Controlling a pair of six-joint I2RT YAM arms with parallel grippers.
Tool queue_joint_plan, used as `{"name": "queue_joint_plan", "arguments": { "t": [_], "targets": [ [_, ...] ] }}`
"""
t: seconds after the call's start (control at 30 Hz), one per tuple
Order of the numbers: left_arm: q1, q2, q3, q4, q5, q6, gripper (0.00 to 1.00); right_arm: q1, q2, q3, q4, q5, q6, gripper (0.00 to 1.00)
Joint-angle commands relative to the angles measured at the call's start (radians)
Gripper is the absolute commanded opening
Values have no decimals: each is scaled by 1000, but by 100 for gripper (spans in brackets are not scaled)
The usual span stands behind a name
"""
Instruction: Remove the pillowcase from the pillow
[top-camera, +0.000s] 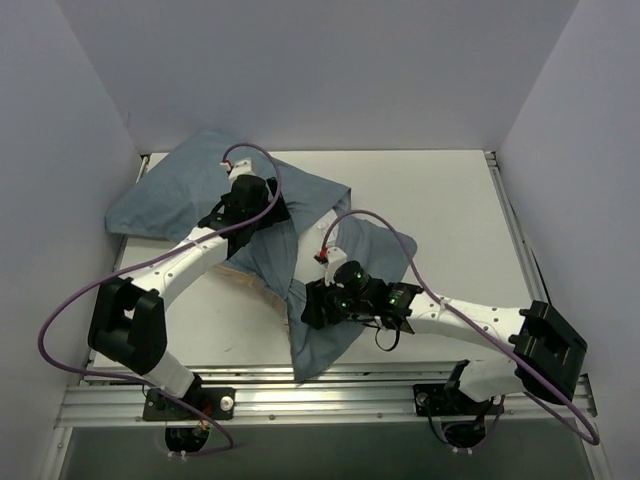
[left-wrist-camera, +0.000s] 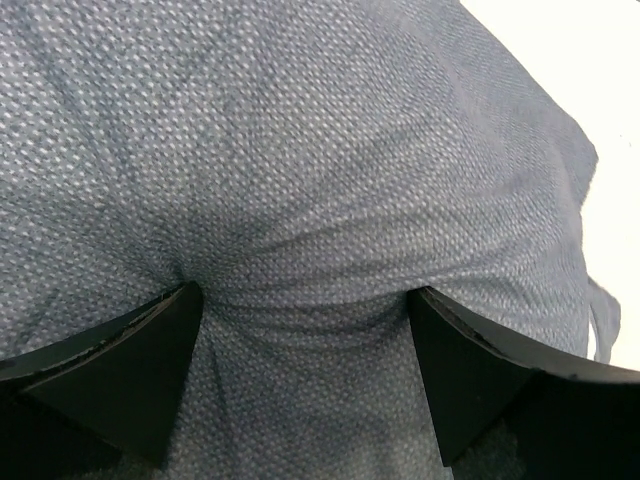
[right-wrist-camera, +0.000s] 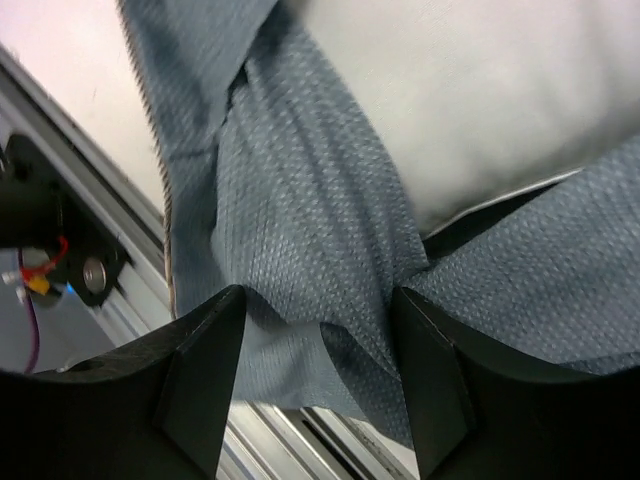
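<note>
**Pillowcase partly drawn off the pillow.** The pillowcase (top-camera: 180, 195) is spread in a band from the upper left of the overhead view down to the lower centre. A strip of its beige lining (top-camera: 245, 277) is turned out at the middle. The pillow (right-wrist-camera: 450, 100) is exposed as a plain white bulge at the upper right of the right wrist view, where the cover has been peeled back. The rest of the pillow is judged to lie under the cloth at upper left.

The right tool (right-wrist-camera: 318, 300) is part open around a gathered fold of the cover. Taut creases run away from it, which suggests a pull toward the lower edge of the worktop (top-camera: 440, 210).

The left tool (left-wrist-camera: 302, 300) is spread, with its fingers (left-wrist-camera: 150, 370) pressed into covered padding that bulges between them. This is presumably done to hold the pillow in place against that pull.
</note>
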Motion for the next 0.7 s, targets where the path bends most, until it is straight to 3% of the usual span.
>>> {"name": "queue_joint_plan", "arguments": {
  "t": [0.0,0.1,0.2,0.33,0.47,0.67],
  "targets": [
    [21,68,1,-21,-23,-46,94,76,33,16,-98,-98,-67,55],
    [29,77,11,-20,-3,-53,94,104,42,53,-135,-139,-127,54],
    [27,35,4,-14,22,-24,94,84,-8,96,-187,4,-130,54],
    [6,-88,-53,13,57,48,94,-45,-100,136,-244,138,-123,59],
    [-72,-219,-94,66,103,230,94,-175,-136,157,-266,327,-100,68],
    [-273,-273,-67,25,26,474,94,-382,-76,141,-99,186,-81,68]
  ]
}}
